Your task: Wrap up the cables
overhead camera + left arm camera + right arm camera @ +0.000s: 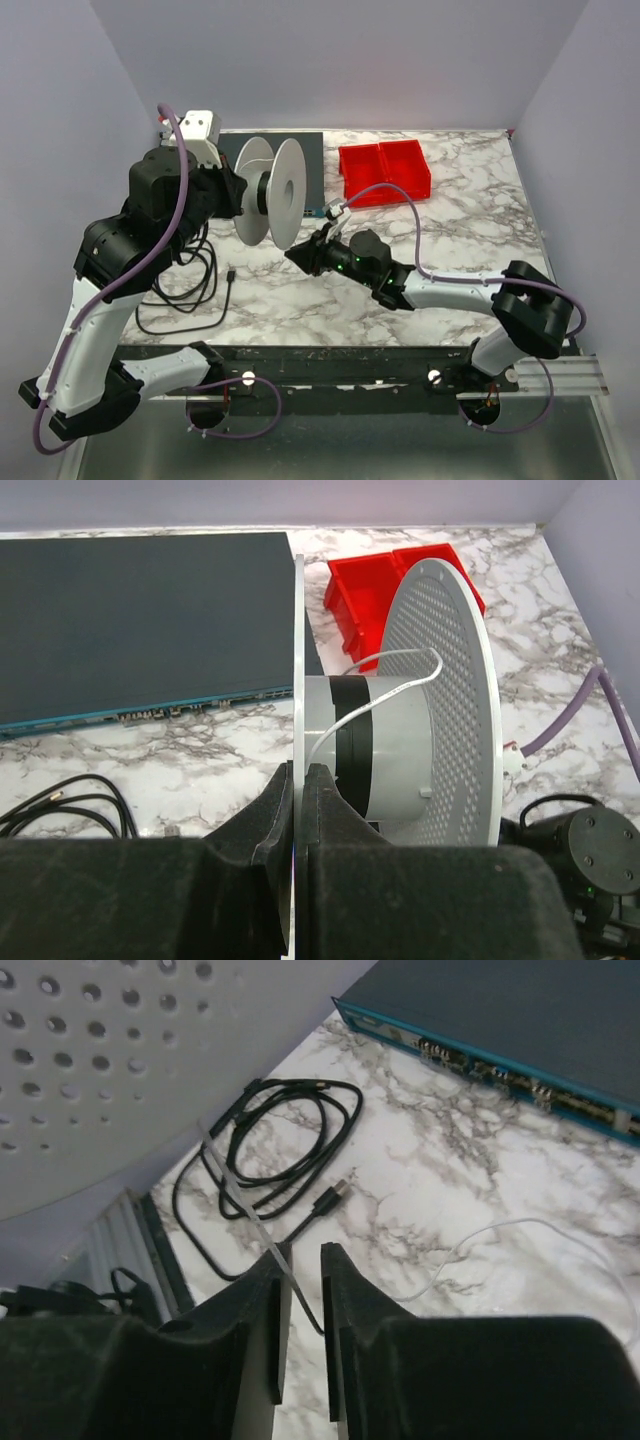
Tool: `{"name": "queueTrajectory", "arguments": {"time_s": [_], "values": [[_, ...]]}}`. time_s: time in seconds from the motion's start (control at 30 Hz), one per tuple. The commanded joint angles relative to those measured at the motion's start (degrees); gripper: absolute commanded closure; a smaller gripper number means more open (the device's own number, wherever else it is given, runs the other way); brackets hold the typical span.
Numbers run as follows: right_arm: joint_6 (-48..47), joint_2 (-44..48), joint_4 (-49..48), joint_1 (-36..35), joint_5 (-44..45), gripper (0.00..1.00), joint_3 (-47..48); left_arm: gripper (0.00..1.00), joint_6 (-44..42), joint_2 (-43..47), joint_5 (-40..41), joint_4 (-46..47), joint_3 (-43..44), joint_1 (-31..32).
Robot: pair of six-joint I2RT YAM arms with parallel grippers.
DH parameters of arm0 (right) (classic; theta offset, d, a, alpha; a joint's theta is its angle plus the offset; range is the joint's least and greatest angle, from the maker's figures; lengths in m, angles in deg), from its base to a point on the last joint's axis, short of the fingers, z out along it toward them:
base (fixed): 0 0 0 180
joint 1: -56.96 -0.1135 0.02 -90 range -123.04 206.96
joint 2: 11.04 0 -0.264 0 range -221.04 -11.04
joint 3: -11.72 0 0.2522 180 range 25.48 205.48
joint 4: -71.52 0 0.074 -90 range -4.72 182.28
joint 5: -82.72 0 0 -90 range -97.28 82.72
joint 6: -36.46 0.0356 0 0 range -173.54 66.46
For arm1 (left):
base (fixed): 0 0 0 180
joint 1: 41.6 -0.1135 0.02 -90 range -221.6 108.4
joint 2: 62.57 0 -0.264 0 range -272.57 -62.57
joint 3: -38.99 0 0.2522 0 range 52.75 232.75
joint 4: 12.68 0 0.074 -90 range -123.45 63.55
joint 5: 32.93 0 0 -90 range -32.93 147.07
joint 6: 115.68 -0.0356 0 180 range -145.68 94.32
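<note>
A white spool (275, 190) with two perforated flanges is held off the table by my left gripper (238, 190). In the left wrist view the left gripper (300, 780) is shut on the near flange's edge. A thin white cable (400, 658) loops over the grey hub (400, 730). My right gripper (292, 254) sits just below and right of the spool. In the right wrist view its jaws (305, 1255) stand a narrow gap apart, and a taut strand of the cable (235, 1185) runs from the flange (100, 1060) down into that gap. Slack cable (520, 1225) lies on the marble.
Black cords (195, 285) lie coiled at the left front, also in the right wrist view (290, 1140). A dark flat box (310, 165) lies behind the spool. Two red bins (385, 170) stand at the back right. The white-grey part at the back left is my left arm's wrist mount.
</note>
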Motion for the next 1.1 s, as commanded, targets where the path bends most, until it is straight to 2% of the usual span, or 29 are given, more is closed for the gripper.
{"name": "queueTrajectory", "arguments": {"time_s": [0.0, 0.07, 0.2, 0.4, 0.63, 0.8, 0.9, 1.07], "values": [[1.59, -0.33, -0.75, -2.76, 7.31, 0.87, 1.73, 1.0, 2.58, 1.45, 5.58, 7.88, -1.83, 0.26], [2.35, 0.23, 1.07, -4.01, 8.88, 0.99, 1.84, 1.0, 4.02, 1.86, 8.09, 10.11, -3.95, 0.25], [3.68, 2.13, 4.46, -5.97, 10.16, 0.99, 1.97, 1.0, 6.79, 2.35, 13.71, 14.7, -8.65, 0.22], [1.18, 1.96, 18.28, -10.93, 12.53, 0.99, 8.64, 1.0, 9.79, -0.35, 19.92, 18.82, -12.12, -0.13], [-0.53, 4.33, 27.08, -14.87, 16.11, 0.99, 11.16, 1.0, 10.7, -4.56, 19.6, 20.9, -12.76, -2.48], [-5.36, 7.49, 37.79, -17.41, 20.93, 0.99, 17.02, 1.0, 4.13, -5.11, 20.93, 27.6, -17.21, -3.07], [-9.48, 9.18, 45.53, -17.49, 23.24, 0.99, 22.03, 1.0, -0.63, -4.46, 18.79, 31.97, -21.13, -3.07], [-17.7, 9.6, 52.81, -17.43, 30.73, 0.99, 29.92, 1.0, -4.98, -1.1, 11.3, 37.1, -28.62, -2.93]]}}
